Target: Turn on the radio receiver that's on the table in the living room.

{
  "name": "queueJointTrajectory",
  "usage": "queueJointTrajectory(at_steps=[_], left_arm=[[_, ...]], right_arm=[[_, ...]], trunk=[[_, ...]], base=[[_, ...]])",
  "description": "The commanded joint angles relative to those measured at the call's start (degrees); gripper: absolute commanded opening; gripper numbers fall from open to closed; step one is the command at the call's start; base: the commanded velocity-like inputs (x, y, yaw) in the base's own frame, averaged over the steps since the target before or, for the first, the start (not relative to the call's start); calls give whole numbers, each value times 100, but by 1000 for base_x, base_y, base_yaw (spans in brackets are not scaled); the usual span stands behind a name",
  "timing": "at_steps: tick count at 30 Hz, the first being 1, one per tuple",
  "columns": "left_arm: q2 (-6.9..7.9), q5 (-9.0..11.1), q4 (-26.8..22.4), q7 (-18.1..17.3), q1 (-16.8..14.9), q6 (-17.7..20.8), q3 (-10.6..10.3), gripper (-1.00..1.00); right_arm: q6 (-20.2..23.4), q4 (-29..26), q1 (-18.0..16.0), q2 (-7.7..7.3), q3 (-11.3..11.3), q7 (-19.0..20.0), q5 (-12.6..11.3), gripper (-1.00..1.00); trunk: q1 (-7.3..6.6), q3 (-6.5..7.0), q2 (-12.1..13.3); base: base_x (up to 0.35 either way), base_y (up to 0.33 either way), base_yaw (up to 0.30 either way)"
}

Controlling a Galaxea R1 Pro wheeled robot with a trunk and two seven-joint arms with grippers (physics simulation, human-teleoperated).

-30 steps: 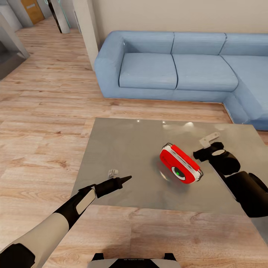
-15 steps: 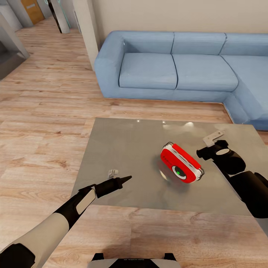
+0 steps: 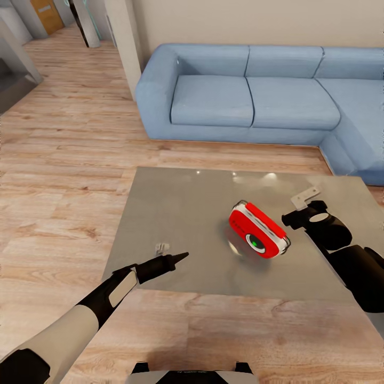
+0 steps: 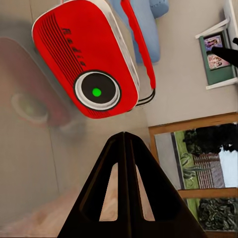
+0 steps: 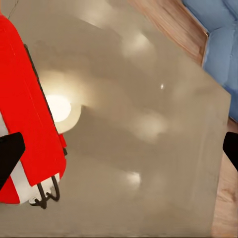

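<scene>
The red radio receiver (image 3: 258,236) lies tilted on the glossy grey table (image 3: 176,208), right of its middle, dial facing me with a green centre light (image 4: 96,91). My left gripper (image 3: 180,257) is shut, its fingers pressed into one point, hovering over the table's near edge, left of the radio and apart from it. In the left wrist view this gripper (image 4: 125,141) points at the radio (image 4: 84,49). My right gripper (image 3: 292,217) is open just right of the radio, with the red body (image 5: 25,124) beside one fingertip (image 5: 10,156).
A blue sectional sofa (image 3: 250,96) runs along the beige wall behind the table and turns down the right side. Light wood plank floor (image 3: 64,176) surrounds the table. A white pillar (image 3: 124,42) stands at the sofa's left end.
My right gripper has drawn back a little to the right, away from the radio. The radio has rocked slightly. The left arm has stayed put.
</scene>
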Motion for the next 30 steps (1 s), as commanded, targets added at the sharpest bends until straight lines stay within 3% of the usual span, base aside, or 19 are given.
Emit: queueJointTrajectory(at_steps=[1,11,30], left_arm=[[1,0,0,0,0,2,-1,-100],[-2,0,5,6,0,-22,-10,-100],[-3,0,18,10,0,-44,-4,-100]], right_arm=[[0,0,0,-1,-1,0,0,100],[0,6,0,-5,-7,-33,8,100],[0,8,0,4,-16,-63,9,100]], trunk=[[0,0,0],[0,1,0],[0,149,0]], base=[[-293,0,0],[-293,0,0],[-15,0,0]])
